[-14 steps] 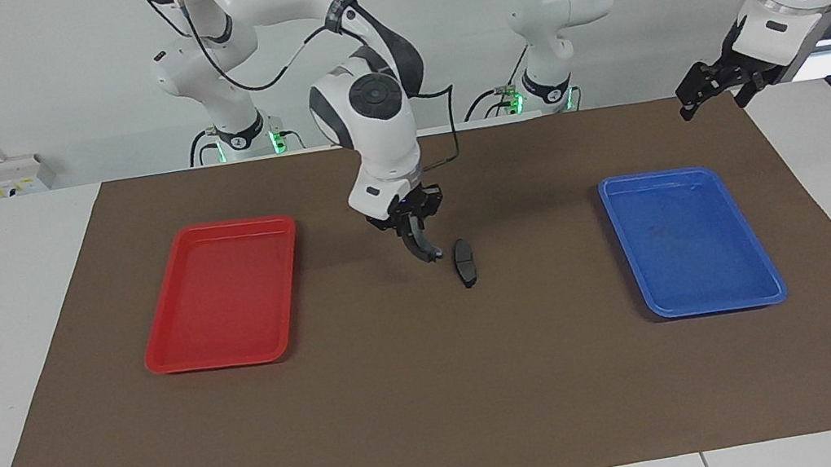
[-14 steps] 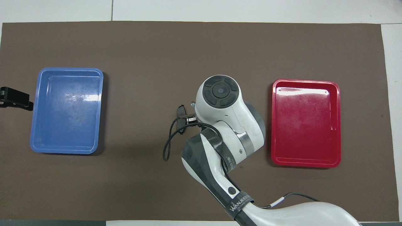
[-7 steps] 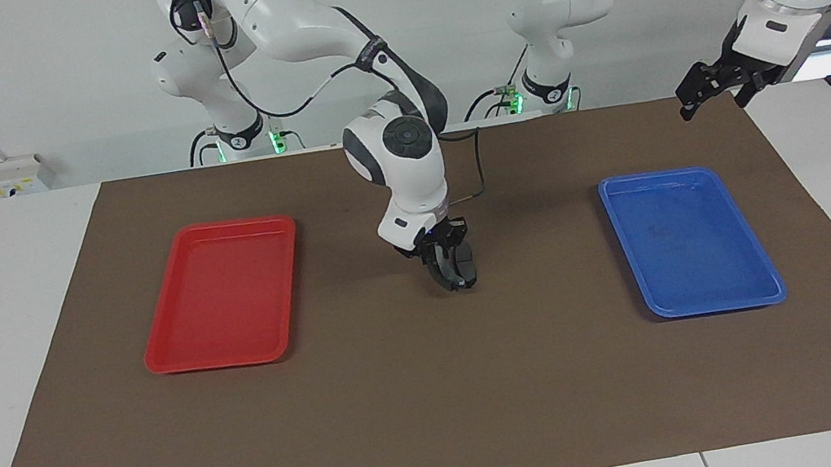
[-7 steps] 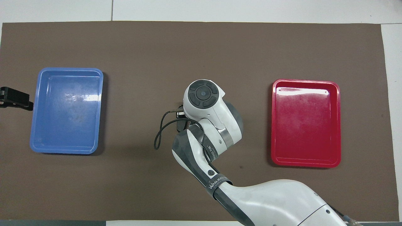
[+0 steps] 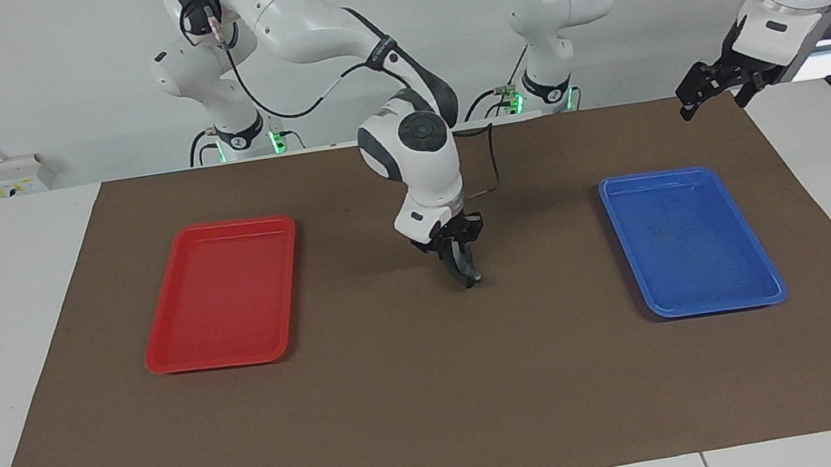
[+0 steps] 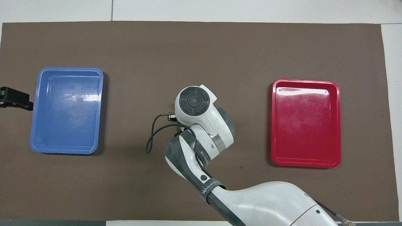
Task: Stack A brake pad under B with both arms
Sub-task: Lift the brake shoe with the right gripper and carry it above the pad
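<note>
My right gripper (image 5: 459,247) is shut on B (image 5: 468,268), the long curved black piece with a grey end. It holds B low over the middle of the brown mat (image 5: 440,395), between the two trays. The A brake pad cannot be told apart here: B and the gripper cover its spot in the facing view. In the overhead view the right arm's wrist (image 6: 193,102) hides the right gripper, B and the pad. My left gripper (image 5: 709,94) is open and empty. It waits raised over the mat's edge at the left arm's end and also shows in the overhead view (image 6: 15,100).
A red tray (image 5: 233,224) lies toward the right arm's end and also shows in the overhead view (image 6: 306,81). A blue tray (image 5: 654,178) lies toward the left arm's end and also shows there (image 6: 70,69). Both trays hold nothing.
My right gripper has carried B sideways toward the left arm's end, from beside the short pad to over it. The pad no longer shows. The left arm has not moved.
</note>
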Action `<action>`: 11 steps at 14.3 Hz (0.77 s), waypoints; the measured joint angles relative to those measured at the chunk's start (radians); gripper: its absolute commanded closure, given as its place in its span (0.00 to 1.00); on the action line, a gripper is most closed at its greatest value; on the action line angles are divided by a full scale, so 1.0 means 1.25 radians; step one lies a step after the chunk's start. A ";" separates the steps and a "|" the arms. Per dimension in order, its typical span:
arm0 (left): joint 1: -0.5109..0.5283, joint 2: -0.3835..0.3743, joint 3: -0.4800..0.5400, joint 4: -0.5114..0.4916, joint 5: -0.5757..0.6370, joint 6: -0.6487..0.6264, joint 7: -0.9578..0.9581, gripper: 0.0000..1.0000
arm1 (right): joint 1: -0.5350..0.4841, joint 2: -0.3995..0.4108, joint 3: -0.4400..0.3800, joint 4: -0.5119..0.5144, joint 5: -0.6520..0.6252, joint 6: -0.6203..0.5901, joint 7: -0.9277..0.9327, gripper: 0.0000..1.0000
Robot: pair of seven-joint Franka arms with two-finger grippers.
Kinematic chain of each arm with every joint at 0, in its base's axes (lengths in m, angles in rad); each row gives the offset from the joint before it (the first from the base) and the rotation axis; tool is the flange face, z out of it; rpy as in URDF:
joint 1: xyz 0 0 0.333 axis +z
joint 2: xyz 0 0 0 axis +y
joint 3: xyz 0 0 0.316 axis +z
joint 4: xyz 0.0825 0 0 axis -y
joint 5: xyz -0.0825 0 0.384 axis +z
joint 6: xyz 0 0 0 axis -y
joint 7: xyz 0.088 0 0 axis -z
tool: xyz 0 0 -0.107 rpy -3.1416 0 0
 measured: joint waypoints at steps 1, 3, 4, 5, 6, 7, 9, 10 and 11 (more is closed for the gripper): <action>0.000 0.000 0.000 0.000 0.000 0.000 0.000 0.00 | 0.001 0.005 0.000 0.000 0.000 0.006 0.003 1.00; 0.000 0.000 0.000 0.000 0.000 0.000 0.000 0.00 | 0.000 0.012 0.000 0.000 0.000 0.021 0.006 1.00; 0.000 0.000 0.000 0.000 0.000 0.000 0.000 0.00 | 0.000 0.014 0.000 0.000 0.000 0.027 0.006 1.00; 0.000 0.000 0.000 0.000 0.000 0.000 0.000 0.00 | 0.000 0.015 0.000 0.000 0.000 0.027 0.006 1.00; 0.000 0.000 0.000 0.000 0.000 0.000 0.000 0.00 | 0.000 0.016 0.000 0.000 0.000 0.028 0.006 1.00; 0.000 0.000 0.000 0.000 0.000 0.000 0.000 0.00 | 0.000 0.017 0.000 0.000 0.000 0.030 0.006 1.00; 0.000 0.000 0.000 0.000 0.000 0.000 0.000 0.00 | 0.000 0.022 0.000 -0.004 0.000 0.037 0.006 1.00; 0.000 0.000 0.000 0.000 0.000 0.000 0.000 0.00 | 0.000 0.023 0.000 -0.008 0.000 0.046 0.006 1.00; 0.000 0.000 0.000 0.000 0.000 0.000 0.000 0.00 | 0.000 0.023 0.000 -0.011 0.000 0.051 0.006 0.99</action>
